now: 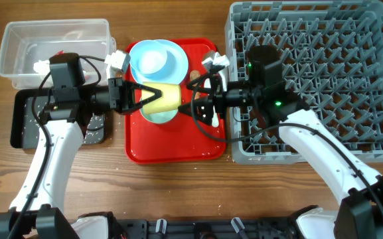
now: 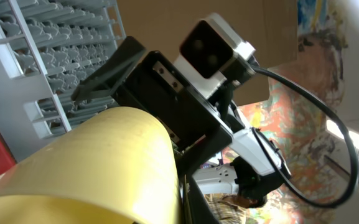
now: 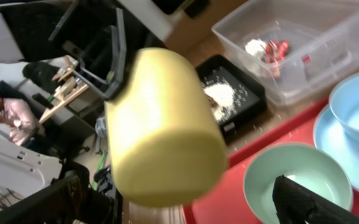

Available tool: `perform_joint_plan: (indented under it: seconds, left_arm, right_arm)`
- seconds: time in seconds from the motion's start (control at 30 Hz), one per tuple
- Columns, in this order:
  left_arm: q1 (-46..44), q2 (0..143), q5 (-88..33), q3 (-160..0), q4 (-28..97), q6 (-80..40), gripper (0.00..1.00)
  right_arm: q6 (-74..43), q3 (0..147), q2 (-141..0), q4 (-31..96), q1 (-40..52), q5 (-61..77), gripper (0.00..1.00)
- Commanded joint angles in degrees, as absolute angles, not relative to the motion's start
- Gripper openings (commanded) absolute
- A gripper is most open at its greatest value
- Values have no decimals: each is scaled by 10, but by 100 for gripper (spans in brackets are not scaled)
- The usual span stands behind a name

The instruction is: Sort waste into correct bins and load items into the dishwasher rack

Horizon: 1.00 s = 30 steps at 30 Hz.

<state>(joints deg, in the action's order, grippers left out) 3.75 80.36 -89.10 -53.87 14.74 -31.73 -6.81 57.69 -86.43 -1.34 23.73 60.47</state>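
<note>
Yellow cup (image 1: 166, 98) above red tray (image 1: 171, 145), wooden table (image 1: 178, 192); seated person (image 3: 8, 109) beyond.

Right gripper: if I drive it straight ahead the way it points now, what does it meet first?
The yellow cup, held by the left gripper, fills the line dead ahead. Nothing shows between, though depth is hard to judge.

Your yellow cup (image 3: 163, 130) looks like smooth, matt plastic. You can see a glossy sheen on the red tray (image 1: 171, 145) and the smooth blue bowl (image 1: 158, 58). The rack (image 1: 324, 73) is matt grey moulded plastic, the tub (image 1: 52, 40) clear plastic, the table (image 1: 178, 199) grained wood.
</note>
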Motion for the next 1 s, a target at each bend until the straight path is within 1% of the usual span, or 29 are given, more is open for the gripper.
perform_joint_plan:
  seconds: [0.0, 0.1, 0.17, 0.3, 0.5, 0.53, 0.6, 0.63, 0.8, 0.87, 0.97]
  left_arm:
    - [22, 793, -903, -548, 145, -335, 4]
    - [5, 793, -903, -548, 139, -335, 4]
    - [0, 793, -903, -548, 134, -335, 4]
    - [-2, 793, -903, -548, 128, -335, 4]
    - [-2, 793, -903, -548, 121, -335, 4]
    - [-2, 793, -903, -548, 121, -335, 4]
    - [-2, 793, -903, -548, 112, -335, 4]
    - [-2, 793, -903, -548, 110, -335, 5]
    - [-2, 793, -902, -548, 109, -335, 13]
    - [-2, 793, -902, -548, 109, -335, 24]
    - [-2, 793, -902, -548, 109, -334, 25]
  right_arm:
    - [-95, 584, -873, -52, 253, 622, 100]
    - [-124, 584, -888, -87, 256, 628, 99]
    - [-126, 584, -899, -94, 257, 636, 96]
    - [-129, 584, -912, -109, 257, 661, 77]
    - [-137, 584, -912, -133, 257, 670, 62]
    - [-137, 584, -912, -133, 257, 670, 59]
    - [-137, 584, -912, -133, 257, 672, 49]
    - [-137, 584, -912, -133, 257, 675, 47]
    - [-137, 584, -912, -133, 257, 679, 47]
    - [-137, 584, -912, -133, 257, 679, 47]
    - [-137, 584, -912, -133, 257, 679, 47]
